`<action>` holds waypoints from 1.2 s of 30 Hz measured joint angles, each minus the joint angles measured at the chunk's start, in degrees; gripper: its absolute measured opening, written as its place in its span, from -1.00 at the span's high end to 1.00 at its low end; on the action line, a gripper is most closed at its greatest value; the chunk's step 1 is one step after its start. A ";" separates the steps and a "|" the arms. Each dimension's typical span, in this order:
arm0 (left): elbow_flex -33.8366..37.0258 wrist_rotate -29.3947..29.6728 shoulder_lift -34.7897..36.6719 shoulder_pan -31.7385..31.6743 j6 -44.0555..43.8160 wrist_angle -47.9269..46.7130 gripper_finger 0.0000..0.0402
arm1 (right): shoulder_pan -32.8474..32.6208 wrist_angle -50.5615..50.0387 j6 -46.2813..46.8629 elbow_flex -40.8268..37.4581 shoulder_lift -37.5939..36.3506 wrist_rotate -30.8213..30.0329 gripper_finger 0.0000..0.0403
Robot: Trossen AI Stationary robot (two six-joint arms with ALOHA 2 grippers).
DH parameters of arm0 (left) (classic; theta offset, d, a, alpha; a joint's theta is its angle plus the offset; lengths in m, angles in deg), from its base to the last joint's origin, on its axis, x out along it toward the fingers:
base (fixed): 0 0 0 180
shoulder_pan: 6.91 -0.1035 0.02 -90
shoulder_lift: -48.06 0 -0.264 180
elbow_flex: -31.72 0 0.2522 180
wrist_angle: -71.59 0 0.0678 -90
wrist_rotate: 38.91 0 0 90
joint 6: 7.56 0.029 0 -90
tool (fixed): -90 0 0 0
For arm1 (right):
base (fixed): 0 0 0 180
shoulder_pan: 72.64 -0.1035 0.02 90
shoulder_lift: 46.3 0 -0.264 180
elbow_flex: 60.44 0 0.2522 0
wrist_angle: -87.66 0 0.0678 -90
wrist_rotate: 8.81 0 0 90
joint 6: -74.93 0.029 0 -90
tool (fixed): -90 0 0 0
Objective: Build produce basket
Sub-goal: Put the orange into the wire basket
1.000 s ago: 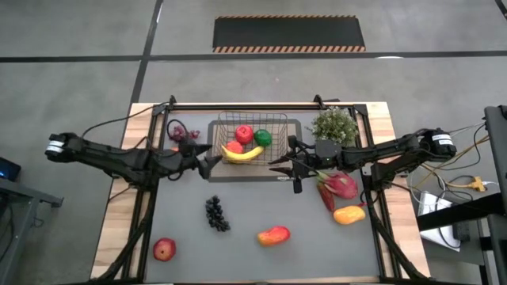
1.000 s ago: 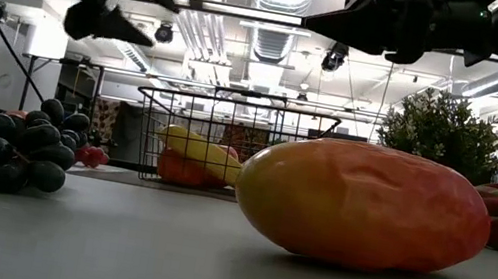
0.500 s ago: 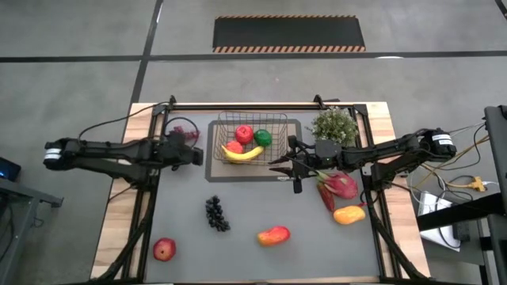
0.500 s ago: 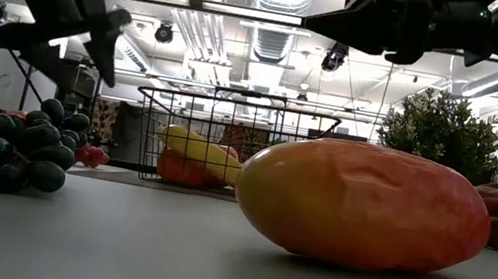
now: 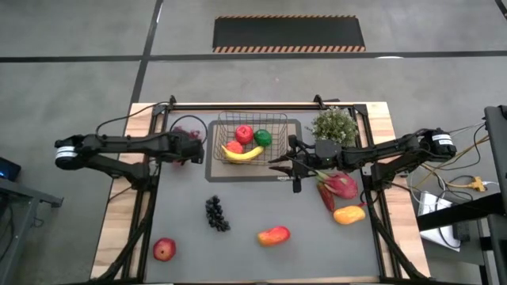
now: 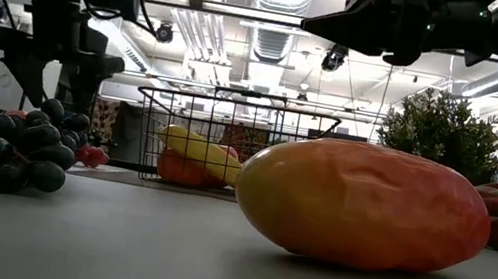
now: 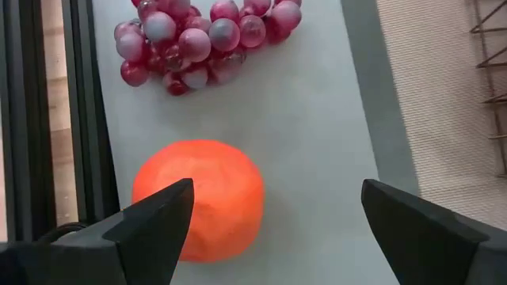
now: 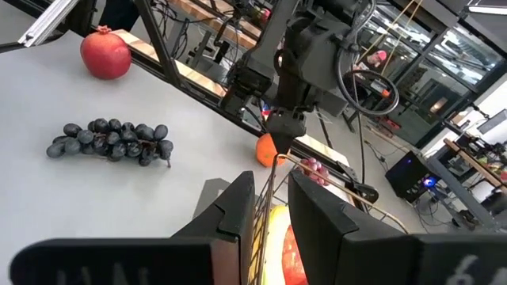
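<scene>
High view first: we record that the left hand [image 5: 184, 150] has withdrawn from the basket [image 5: 249, 139] over the last second and now hangs left of it, above an orange [image 7: 200, 199] and a bunch of red grapes [image 7: 207, 33]. Its fingers [image 7: 154, 224] are spread wide and empty, the left one over the orange without touching it. We judge the orange to be the next pick.

The right hand [image 5: 279, 165] waits just right of the basket, nearly closed, holding nothing.

The basket sits on a grey tray [image 5: 295, 127] and holds a banana [image 5: 242, 153], red apple [image 5: 245, 133] and green pepper [image 5: 263, 137]. Dark grapes [image 5: 215, 212], mangoes and a dragon fruit remain on the counter [image 5: 238, 253], in front of it.
</scene>
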 joint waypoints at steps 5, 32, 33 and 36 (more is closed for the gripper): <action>-1.00 -0.02 -2.20 -0.67 0.71 -0.21 -0.72 | 0.37 -0.31 0.00 0.00 0.00 -0.01 0.66; -0.05 -0.84 -5.39 -4.04 1.70 -7.77 -0.72 | 0.90 -1.36 0.65 0.01 0.07 0.06 0.66; 0.14 -0.85 -5.55 -4.04 1.70 -7.28 -0.72 | 0.90 -1.34 0.66 0.02 0.07 0.06 0.66; 0.23 -0.85 -6.32 -4.04 1.74 -6.01 -0.72 | 0.90 -1.39 0.66 0.00 0.07 0.06 0.66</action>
